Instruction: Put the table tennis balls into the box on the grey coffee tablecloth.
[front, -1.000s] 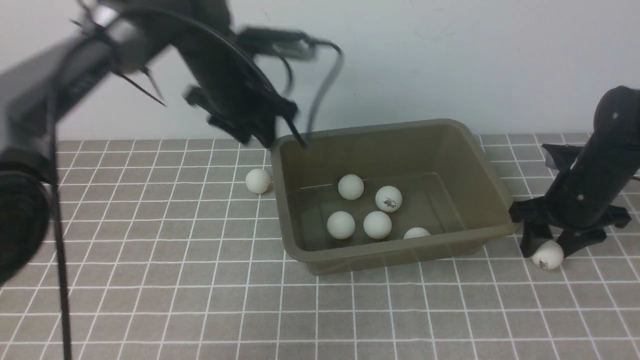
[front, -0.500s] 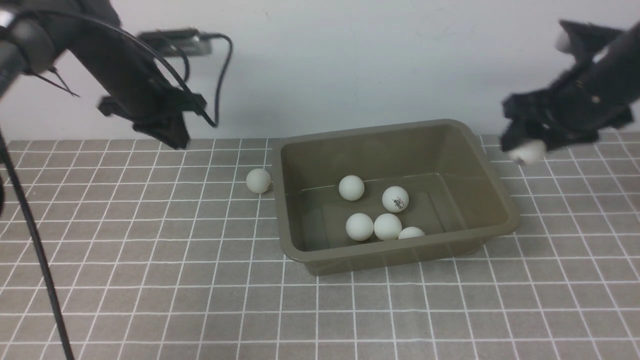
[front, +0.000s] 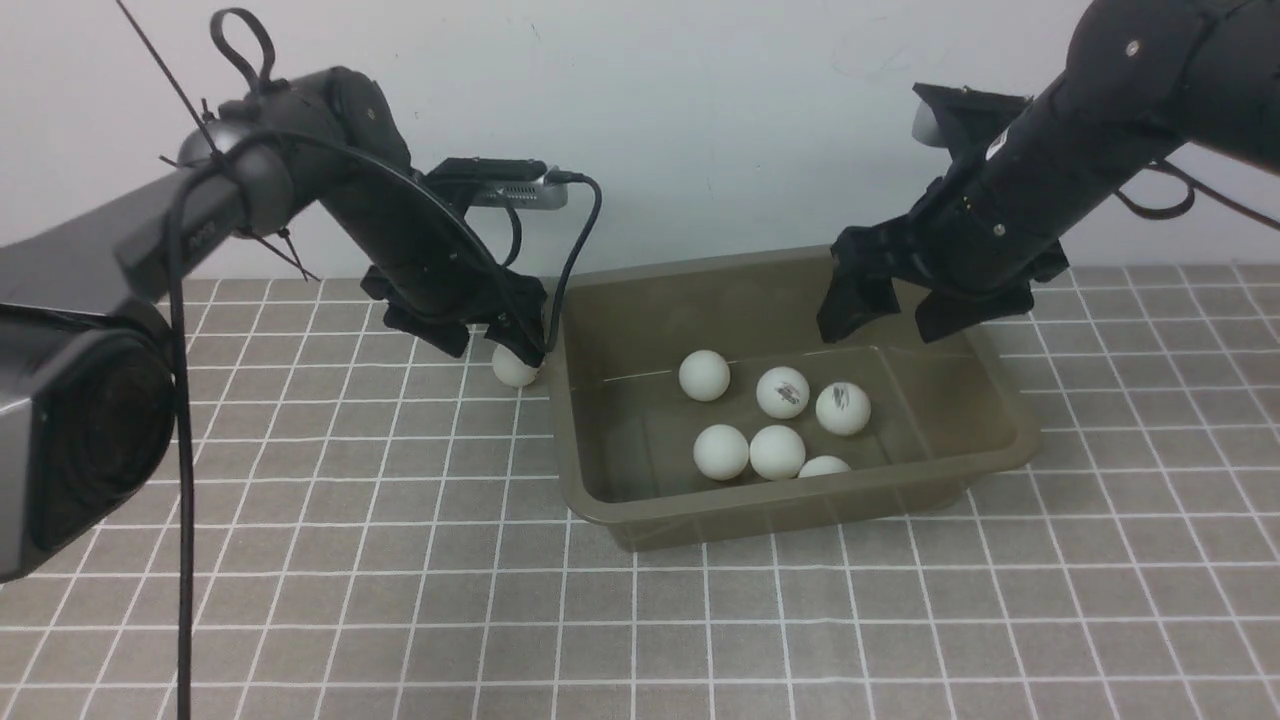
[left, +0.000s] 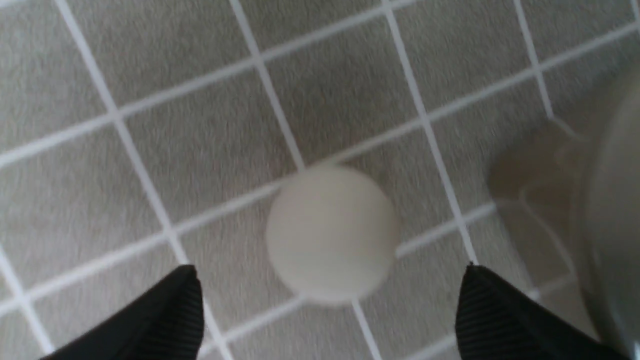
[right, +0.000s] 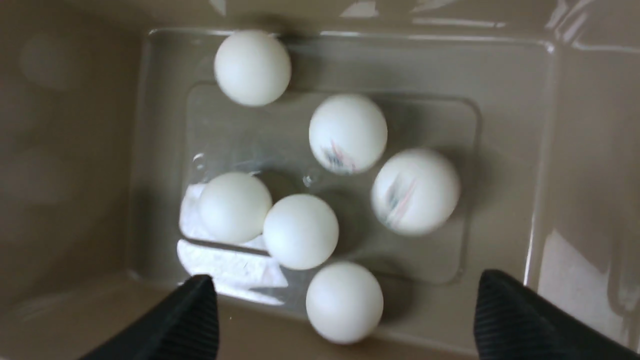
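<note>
On the left, our left gripper (front: 492, 350) stands spread above the last ball outside (front: 514, 367), on the grey cloth (front: 400, 600) just beside the box (front: 800, 508); we judge we should lower, pinch and lift it over the rim. Six balls lie inside, and at the far right our right gripper (front: 880, 318) hangs wide and empty over them.

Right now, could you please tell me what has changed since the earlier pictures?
The right jaws lifted a ball off the cloth, carried it left over the box and let go; it now makes six inside. The left jaws swung away, then came back down, open, around the outside ball. That ball and the box stayed put.
</note>
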